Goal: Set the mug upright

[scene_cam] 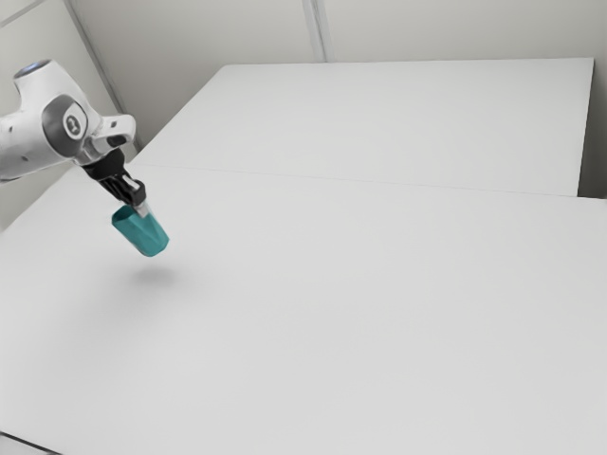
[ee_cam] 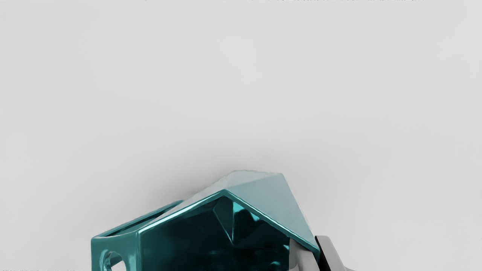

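Mug [scene_cam: 141, 236] up off table [scene_cam: 332, 313], tilted, w/ my gripper [scene_cam: 143, 209] at its rim.
Ext. view: mug's open end up twd arm, base lower, twd ext. view's right; soft shadow on table below mug. Wrist view: I've jaws clamped on mug wall, one finger [ee_cam: 305, 260] inside mug, other [ee_cam: 333, 254] outside; handle [ee_cam: 97, 250] on mug's side, away from the grip.

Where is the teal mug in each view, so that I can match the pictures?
Exterior view: toward the exterior view's left, the mug hangs tilted at the gripper.
Wrist view: at the gripper, one finger inside the mug, one outside.
Shared landmark: the rim, where the gripper holds it.
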